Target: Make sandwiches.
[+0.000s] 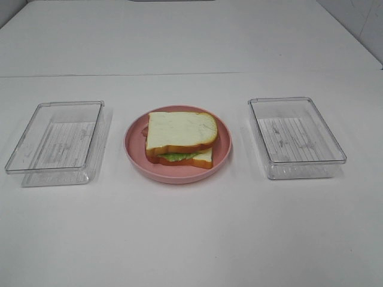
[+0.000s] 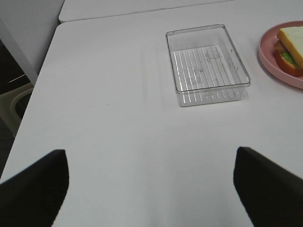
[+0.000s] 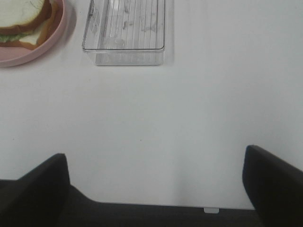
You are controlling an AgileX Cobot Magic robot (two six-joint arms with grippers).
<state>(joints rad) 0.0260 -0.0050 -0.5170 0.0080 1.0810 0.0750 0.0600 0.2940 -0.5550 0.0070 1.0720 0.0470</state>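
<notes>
A sandwich (image 1: pixel 179 139) of two white bread slices with orange-brown crust sits on a pink plate (image 1: pixel 136 155) at the table's middle; green lettuce shows between the slices. Its edge also appears in the left wrist view as sandwich (image 2: pixel 289 49) on the plate (image 2: pixel 272 59), and in the right wrist view as sandwich (image 3: pixel 23 21) on the plate (image 3: pixel 33 54). Neither arm shows in the high view. My left gripper (image 2: pixel 151 189) is open over bare table, well short of the left tray. My right gripper (image 3: pixel 156 187) is open near the table's front edge, holding nothing.
Two clear plastic trays flank the plate: one on the left (image 1: pixel 36 170), also tray (image 2: pixel 208 94), and one on the right (image 1: pixel 335 161), also tray (image 3: pixel 125 56); both hold nothing. The table's left edge (image 2: pixel 42 75) drops off toward dark floor.
</notes>
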